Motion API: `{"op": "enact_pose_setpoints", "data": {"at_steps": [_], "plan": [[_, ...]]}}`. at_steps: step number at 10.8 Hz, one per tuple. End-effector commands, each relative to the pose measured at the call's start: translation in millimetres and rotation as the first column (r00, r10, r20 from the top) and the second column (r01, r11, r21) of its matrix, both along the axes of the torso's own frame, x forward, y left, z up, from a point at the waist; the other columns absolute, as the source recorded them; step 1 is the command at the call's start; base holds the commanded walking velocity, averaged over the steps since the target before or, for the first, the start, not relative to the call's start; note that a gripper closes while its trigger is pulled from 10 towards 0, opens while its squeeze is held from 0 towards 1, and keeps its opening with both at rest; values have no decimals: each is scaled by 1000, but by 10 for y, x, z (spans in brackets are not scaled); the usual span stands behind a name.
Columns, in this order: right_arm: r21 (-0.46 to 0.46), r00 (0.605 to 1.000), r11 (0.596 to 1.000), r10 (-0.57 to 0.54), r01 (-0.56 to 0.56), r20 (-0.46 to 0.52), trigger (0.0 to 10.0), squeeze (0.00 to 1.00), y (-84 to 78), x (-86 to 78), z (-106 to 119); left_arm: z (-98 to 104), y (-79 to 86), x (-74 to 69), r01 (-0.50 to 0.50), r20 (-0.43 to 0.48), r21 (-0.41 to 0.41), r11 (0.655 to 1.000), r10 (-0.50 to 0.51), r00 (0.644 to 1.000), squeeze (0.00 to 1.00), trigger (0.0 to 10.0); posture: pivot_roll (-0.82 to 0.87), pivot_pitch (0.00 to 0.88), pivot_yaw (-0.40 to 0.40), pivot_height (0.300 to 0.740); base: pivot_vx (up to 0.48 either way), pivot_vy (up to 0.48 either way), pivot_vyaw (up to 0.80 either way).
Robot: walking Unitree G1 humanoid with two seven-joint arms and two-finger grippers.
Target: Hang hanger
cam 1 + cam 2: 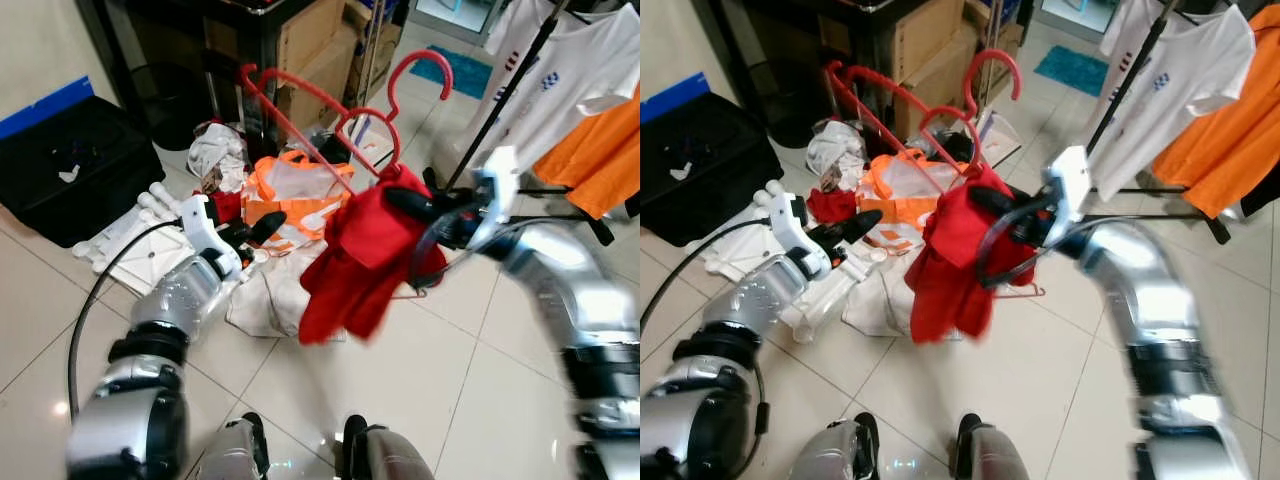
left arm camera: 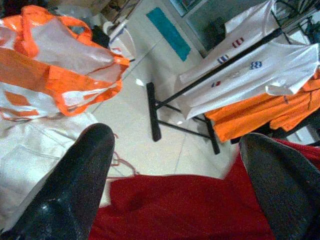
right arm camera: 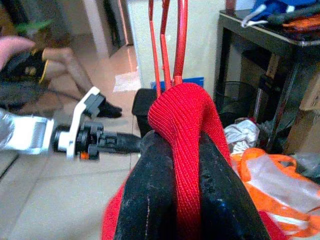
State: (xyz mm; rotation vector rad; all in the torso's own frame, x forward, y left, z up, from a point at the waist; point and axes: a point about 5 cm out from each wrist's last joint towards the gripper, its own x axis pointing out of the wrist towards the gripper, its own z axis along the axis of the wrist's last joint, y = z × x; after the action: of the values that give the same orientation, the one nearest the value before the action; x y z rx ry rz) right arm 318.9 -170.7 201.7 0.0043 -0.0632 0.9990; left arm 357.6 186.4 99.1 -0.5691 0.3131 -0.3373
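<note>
A red garment hangs on a red hanger held up over the floor, with more red hanger wire tangled beside it. My right gripper is shut on a fold of the red cloth just below the hanger's neck; in the head view it sits at the garment's top right. My left gripper is open just left of the garment, its fingers spread wide with red cloth below them. A black clothes rack stands to the right.
On the rack hang a white T-shirt and an orange shirt. An orange and white bag and white laundry lie on the tiles. A black case sits left, cardboard boxes behind. A person sits nearby.
</note>
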Motion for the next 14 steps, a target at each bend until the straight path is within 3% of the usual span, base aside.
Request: {"op": "enact_pose_setpoints", "data": {"at_steps": [1, 2, 4, 5, 9, 11, 12, 13, 14], "plan": [[8, 999, 1000, 17, -17, 32, 0, 0, -64, -47, 93, 40, 18, 22, 32, 8, 40, 999, -32, 999, 0, 10000, -128, 177, -78, 740, 0, 0, 0], [-22, 998, 999, 35, -34, 47, 0, 0, -117, -65, 149, 55, 75, 13, 80, 23, 132, 988, -84, 996, 0, 10000, -133, 176, -78, 740, 0, 0, 0], [-114, 994, 989, 101, -96, 40, 0, 0, -282, -106, 250, 65, 185, -38, 226, 23, 319, 920, -246, 969, 0, 10000, -143, 174, -81, 740, 0, 0, 0], [-161, 992, 980, 123, -118, 24, 0, 0, -334, -107, 224, 69, 182, -47, 276, 20, 353, 894, -302, 953, 0, 10000, -144, 175, -83, 740, 0, 0, 0], [-105, 966, 965, 247, -239, 73, 0, 0, -161, -196, 425, 8, -10, -127, 447, 61, 309, 839, -487, 871, 0, 10000, -141, 184, -91, 740, 0, 0, 0], [-66, 943, 951, 308, -301, 125, 0, 0, -150, -274, 676, 42, -67, -150, 524, 100, 355, 774, -589, 802, 0, 10000, -149, 185, -90, 740, 0, 0, 0], [-92, 940, 946, 320, -311, 117, 0, 0, -191, -303, 693, 13, -54, -178, 555, 67, 415, 721, -632, 772, 0, 10000, -157, 182, -89, 740, 0, 0, 0], [-112, 941, 945, 320, -308, 110, 0, 0, -222, -314, 681, -2, -34, -194, 566, 48, 450, 691, -652, 757, 0, 10000, -162, 178, -86, 740, 0, 0, 0], [-131, 938, 939, 331, -317, 99, 0, 0, -264, -359, 667, -15, 19, -233, 594, 15, 513, 620, -698, 716, 0, 10000, -163, 175, -85, 740, 0, 0, 0]]}}
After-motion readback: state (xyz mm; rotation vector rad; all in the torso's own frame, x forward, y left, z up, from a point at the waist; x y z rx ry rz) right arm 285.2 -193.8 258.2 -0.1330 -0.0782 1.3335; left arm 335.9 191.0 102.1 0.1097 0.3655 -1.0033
